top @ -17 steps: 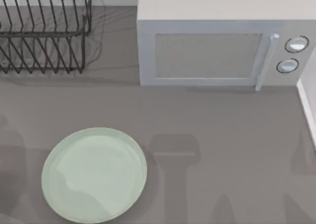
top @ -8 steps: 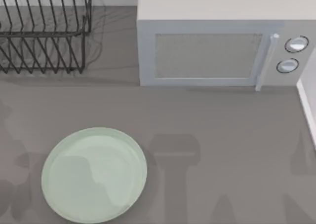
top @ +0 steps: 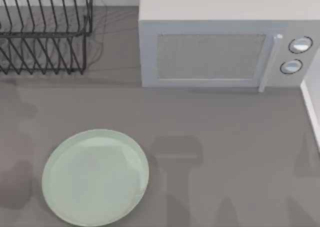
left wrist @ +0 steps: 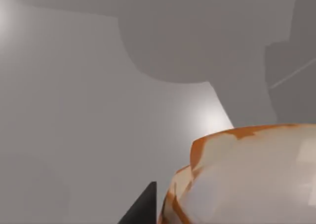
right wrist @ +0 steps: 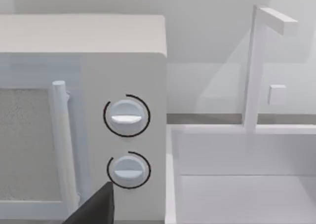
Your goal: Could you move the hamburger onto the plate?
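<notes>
You have the microwave (top: 220, 42) along the back of the table, the wire dish rack (top: 45, 32) at back left, and the plate (top: 95, 176) bare at front left with open tabletop (top: 225, 137) to its right. In the left wrist view the hamburger (left wrist: 247, 179) sits right against a dark left fingertip (left wrist: 143, 211); whether it's pinched, you cannot tell. The shadow that crossed the plate half a second ago now covers most of it. A dark right fingertip (right wrist: 96, 206) faces the microwave's dials (right wrist: 126, 116).
</notes>
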Available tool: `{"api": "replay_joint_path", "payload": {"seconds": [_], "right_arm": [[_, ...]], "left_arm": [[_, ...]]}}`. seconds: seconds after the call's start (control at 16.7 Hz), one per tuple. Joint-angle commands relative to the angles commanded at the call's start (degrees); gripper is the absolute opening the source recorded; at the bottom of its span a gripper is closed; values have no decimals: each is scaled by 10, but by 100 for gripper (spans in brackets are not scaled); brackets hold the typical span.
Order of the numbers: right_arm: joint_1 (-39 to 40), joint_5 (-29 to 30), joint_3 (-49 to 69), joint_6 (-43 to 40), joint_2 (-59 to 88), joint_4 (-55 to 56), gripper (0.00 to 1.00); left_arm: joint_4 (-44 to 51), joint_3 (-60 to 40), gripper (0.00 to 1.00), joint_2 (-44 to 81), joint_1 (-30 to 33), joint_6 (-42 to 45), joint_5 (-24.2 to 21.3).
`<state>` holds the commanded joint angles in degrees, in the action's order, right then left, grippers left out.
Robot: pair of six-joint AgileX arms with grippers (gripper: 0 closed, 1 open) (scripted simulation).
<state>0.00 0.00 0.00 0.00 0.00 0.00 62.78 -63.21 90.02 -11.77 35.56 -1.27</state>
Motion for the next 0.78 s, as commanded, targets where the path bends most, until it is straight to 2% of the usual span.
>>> {"api": "replay_joint_path", "payload": {"seconds": [0.48, 0.6, 0.78], "right_arm": [[0, 0, 0, 0, 0, 0, 100], [0, 0, 0, 0, 0, 0, 100], [0, 0, 0, 0, 0, 0, 100]], "left_arm": [[-16, -27, 0, 58, 336, 184, -15], [-25, -32, 0, 62, 393, 219, -16], [-34, -36, 0, 63, 431, 246, -15]]}}
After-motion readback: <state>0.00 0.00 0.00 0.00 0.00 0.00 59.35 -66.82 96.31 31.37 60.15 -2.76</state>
